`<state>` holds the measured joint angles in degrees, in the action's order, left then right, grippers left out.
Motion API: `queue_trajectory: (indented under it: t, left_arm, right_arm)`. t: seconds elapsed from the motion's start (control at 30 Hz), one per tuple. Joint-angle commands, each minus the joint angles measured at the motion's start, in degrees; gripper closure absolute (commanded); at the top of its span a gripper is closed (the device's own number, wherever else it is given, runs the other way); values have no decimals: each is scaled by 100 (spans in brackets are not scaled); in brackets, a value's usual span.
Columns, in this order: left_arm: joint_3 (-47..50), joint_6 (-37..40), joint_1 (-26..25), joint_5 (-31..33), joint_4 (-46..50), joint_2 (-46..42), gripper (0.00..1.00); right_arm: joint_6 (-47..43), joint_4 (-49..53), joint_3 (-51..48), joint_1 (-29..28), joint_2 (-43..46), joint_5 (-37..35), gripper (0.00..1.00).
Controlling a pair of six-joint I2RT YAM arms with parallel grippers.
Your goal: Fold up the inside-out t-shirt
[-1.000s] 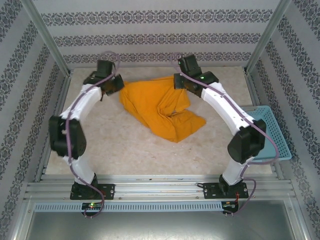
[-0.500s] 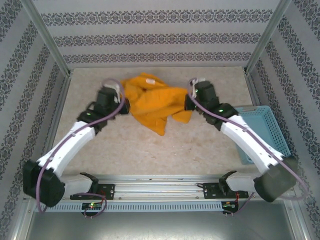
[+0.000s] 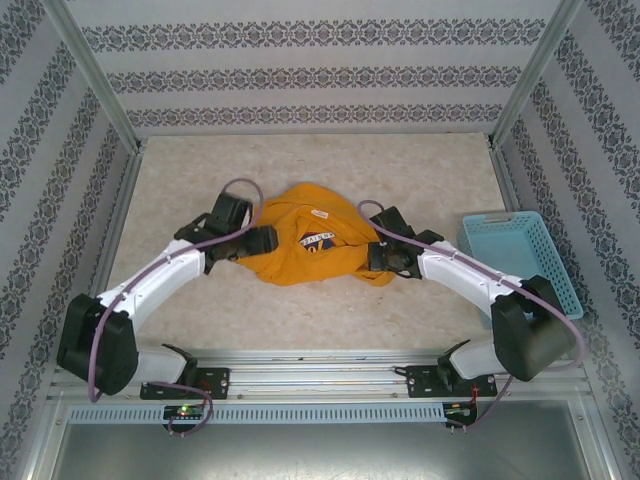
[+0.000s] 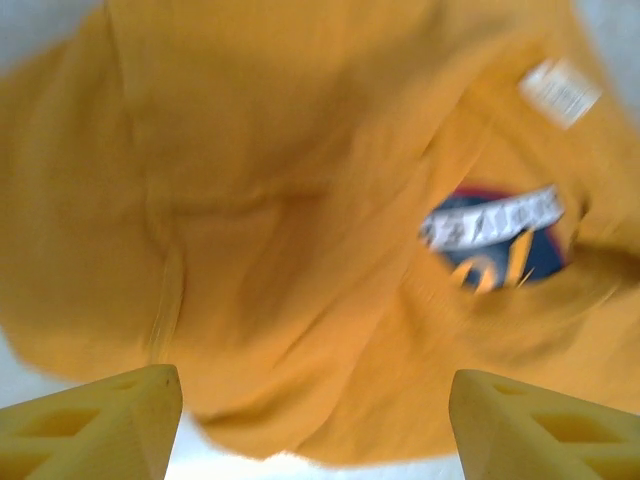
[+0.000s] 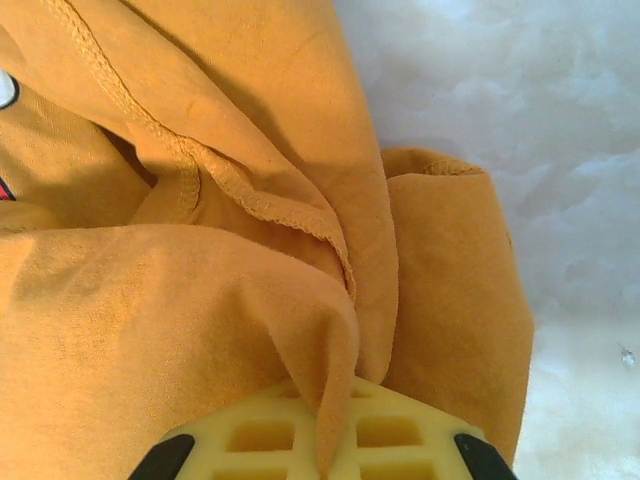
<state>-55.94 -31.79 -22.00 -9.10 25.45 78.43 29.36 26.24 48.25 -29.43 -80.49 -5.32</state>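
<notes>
Two arms: bolted side by side at the near rail, both reaching low over the worktop (image 3: pixel 190 175) toward its middle.
Left gripper (image 3: pixel 262 238): right at the garment's left edge. Seen from its wrist, the yellow fingers (image 4: pixel 110 420) stand wide apart with nothing between them, the cloth lying just past their tips.
Right gripper (image 3: pixel 378 258): at the garment's right edge, clamped on a fold. Its wrist view shows the fabric running down between the yellow pads (image 5: pixel 400 435).
Inside-out t-shirt (image 3: pixel 295 262): a mustard-orange heap bunched on the worktop between the two grippers, seams and stitched hems showing.
Print (image 3: pixel 315 240): dark blue with pale lettering, visible at the neck opening, blurred in the left wrist view.
Tag (image 3: pixel 320 213): small, white, just beyond the print.
Basket (image 3: pixel 515 245): light-blue plastic, at the worktop's right edge, apart from the shirt.
Walls (image 3: pixel 320 70): striped patterned paper, closing the far side.
</notes>
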Motion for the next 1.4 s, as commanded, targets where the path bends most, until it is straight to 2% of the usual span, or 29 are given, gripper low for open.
queue_trajectory:
  t: [0.0,0.2,0.3,0.53,0.67,0.73,0.83,1.0,1.13,1.23,1.37]
  left_arm:
    - [-472,7,52,68,18,640,28]
    - [-1081,94,47,79,76,1658,33]
    - [-1234,34,42,-272,-20,2038,38]
    - [-1598,173,49,88,49,2347,68]
    - [-1969,422,111,414,311,2239,91]
    - [-2118,511,188,532,424,2026,99]
    - [-2417,570,374,638,610,1476,100]
    - [-3311,637,742,628,812,291,100]
    - [-3837,787,859,716,643,-541,100]
    - [-3962,832,877,650,636,-789,100]
    - [-3547,834,899,597,695,-653,100]
  right_arm:
    - [131,-107,-120,-49,172,-246,95]
    - [111,-171,-132,-45,279,-369,94]
    - [92,-204,-115,-39,247,-391,94]
    - [-56,-31,24,-12,316,-646,94]
    - [-250,162,159,91,552,-837,94]
    - [-394,284,289,135,698,-977,94]
    - [-687,468,610,190,975,-1181,94]
    - [-1457,693,1732,207,1519,-1379,94]
    - [-1918,606,2619,199,1983,-1146,93]
    - [-2043,288,2667,162,2236,-513,90]
    - [-1722,-169,1864,-39,2133,45,85]
